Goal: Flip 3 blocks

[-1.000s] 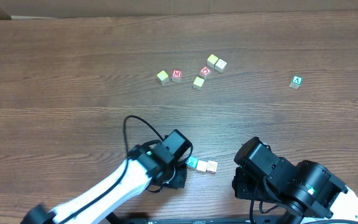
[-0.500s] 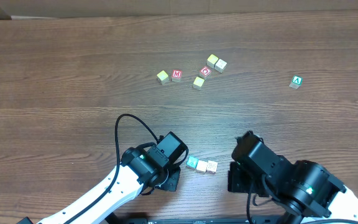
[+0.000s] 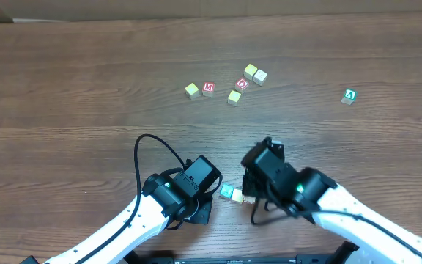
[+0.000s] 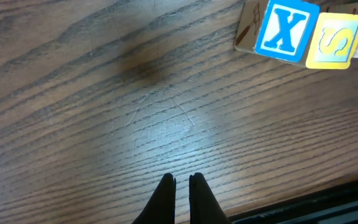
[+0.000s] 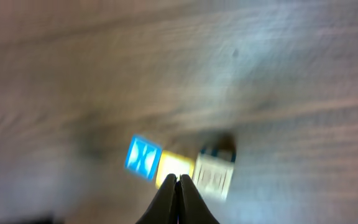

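Overhead view: the wooden bench (image 3: 64, 81) is carrying two groups of alphabet blocks plus one stray.

- **Far group, mid-bench:** a yellow block (image 3: 191, 90) is sitting just beside the red M block (image 3: 208, 89). The red O block (image 3: 242, 83) is lying near a second yellow block (image 3: 234, 97). A yellow-and-cream pair (image 3: 255, 73) is sitting behind them, the two touching.
- **Stray:** the green A block (image 3: 349, 96) is lying alone, well apart on the right arm's side.
- **Near row, by the bench's front edge:** the blue X block (image 3: 228, 192) and the yellow S block (image 3: 238, 196) are touching. The right arm is covering the rest of the row here.

Left wrist view: the left fingers (image 4: 166, 193) are pressing together with nothing between them, hanging over bare bench. The X and S blocks are sitting apart from them, letter faces showing toward the camera.

Right wrist view (blurred): the right fingers (image 5: 169, 196) are also pressing together, holding nothing. Their tips are overlapping the yellow S block in frame; whether they are touching it, I cannot tell. The row is reading blue X, yellow S, then a cream block (image 5: 214, 175), all side by side and touching.
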Motion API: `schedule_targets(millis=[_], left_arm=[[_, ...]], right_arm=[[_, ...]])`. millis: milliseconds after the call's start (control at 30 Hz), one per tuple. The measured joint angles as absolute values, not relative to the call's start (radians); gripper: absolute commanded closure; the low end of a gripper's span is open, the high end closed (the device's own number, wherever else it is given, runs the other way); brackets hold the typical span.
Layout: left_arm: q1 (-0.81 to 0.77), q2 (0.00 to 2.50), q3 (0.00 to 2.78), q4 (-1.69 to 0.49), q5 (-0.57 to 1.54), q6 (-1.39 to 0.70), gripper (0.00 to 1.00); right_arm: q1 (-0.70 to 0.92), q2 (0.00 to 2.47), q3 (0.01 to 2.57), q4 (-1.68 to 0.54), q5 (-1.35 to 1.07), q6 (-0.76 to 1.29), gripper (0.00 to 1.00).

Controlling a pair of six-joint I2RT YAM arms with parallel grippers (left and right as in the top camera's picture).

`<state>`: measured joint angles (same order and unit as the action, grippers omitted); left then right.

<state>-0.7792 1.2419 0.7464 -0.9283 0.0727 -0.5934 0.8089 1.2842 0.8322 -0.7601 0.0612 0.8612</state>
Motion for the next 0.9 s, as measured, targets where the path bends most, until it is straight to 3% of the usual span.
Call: schedule_targets(millis=[233, 900], left_arm=[[-0.779, 1.242, 0.746, -0.928, 0.073, -0.607, 0.96], [-0.779, 1.242, 0.746, -0.928, 0.07, -0.612, 0.96]], right_arm=[[0.696, 1.427, 0.831, -0.707, 0.078, 0.838, 0.96], [0.69, 1.581, 0.829, -0.653, 0.011, 0.751, 0.96]])
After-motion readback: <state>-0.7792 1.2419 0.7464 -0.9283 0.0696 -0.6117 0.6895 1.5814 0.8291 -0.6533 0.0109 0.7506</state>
